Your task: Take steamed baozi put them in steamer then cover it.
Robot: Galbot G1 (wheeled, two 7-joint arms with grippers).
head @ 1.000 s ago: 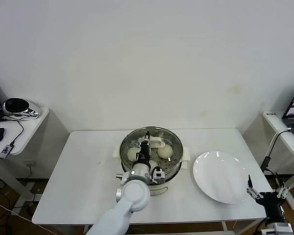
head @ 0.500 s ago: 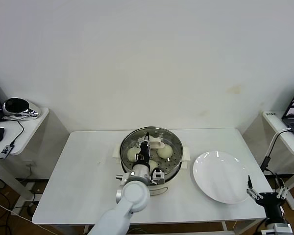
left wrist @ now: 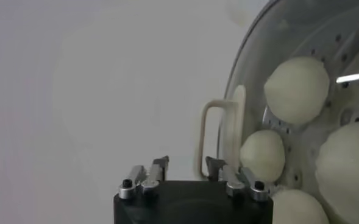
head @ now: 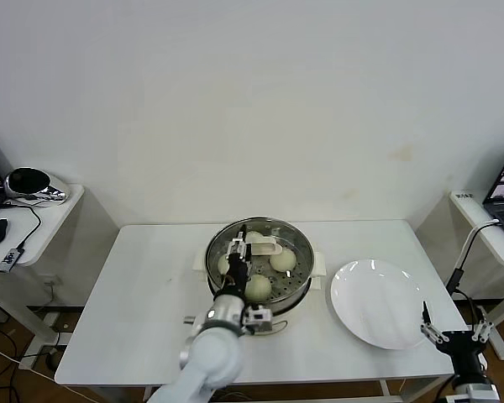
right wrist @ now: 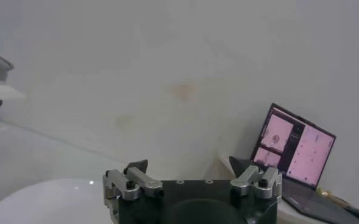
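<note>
The steamer [head: 292,295] stands at the table's middle with the cover [head: 273,228] lying on it, its cream handle [head: 265,246] on top. Through the glass I see baozi [head: 281,260], several in all. In the left wrist view the handle [left wrist: 219,135] and baozi [left wrist: 296,90] show past my fingers. My left gripper [head: 238,249] [left wrist: 187,161] hangs open and empty just over the cover, beside the handle and not gripping it. My right gripper [head: 454,337] [right wrist: 188,163] is open and empty, parked low off the table's front right corner.
An empty white plate [head: 378,302] lies right of the steamer, also in the right wrist view [right wrist: 45,201]. A side table [head: 55,210] with a shiny object stands at left. A laptop [right wrist: 292,146] sits on a shelf at right.
My left gripper has come off the cover's handle and shifted a little left, and the arm has drawn back toward me. The cover stays on the steamer. The right arm has barely moved.
</note>
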